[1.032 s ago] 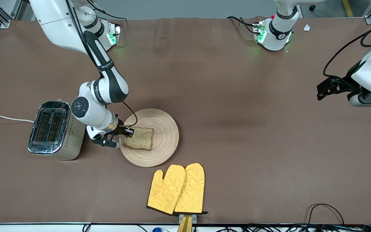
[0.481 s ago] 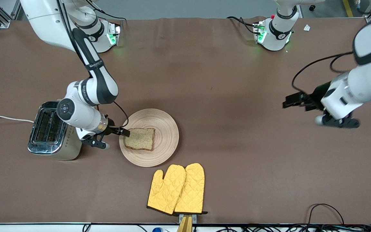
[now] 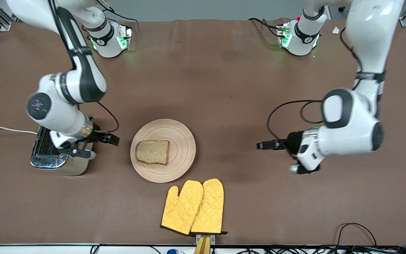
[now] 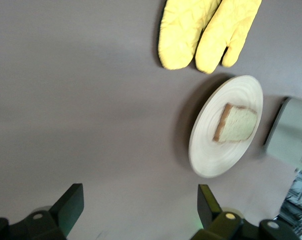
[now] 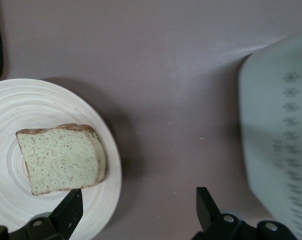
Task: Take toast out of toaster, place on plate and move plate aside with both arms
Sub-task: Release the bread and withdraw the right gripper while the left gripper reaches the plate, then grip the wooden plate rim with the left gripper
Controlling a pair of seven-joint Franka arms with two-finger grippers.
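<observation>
Near the middle of the brown surface (image 3: 224,88), the plate (image 3: 182,141) lay flat with the toast (image 3: 152,152) resting on it, on the part of the plate toward the right arm's end; neither had shifted over the last second. Just beside the plate, nearer the front edge, lay the pair of yellow oven mitts (image 3: 193,207), and the toaster (image 3: 53,158) stood toward the right arm's end. What had changed was the arms. A second earlier the right gripper (image 3: 108,139) had been clamped on the toast's edge over the plate; now it had let go and drawn back, hanging over the strip of surface between toaster and plate, fingers (image 5: 69,212) spread apart and empty. The left gripper (image 3: 264,145), which had been up near the edge at the left arm's end, had swung in over the bare surface, well apart from the plate, pointing toward it, its fingers (image 4: 71,204) wide apart with nothing between them.
</observation>
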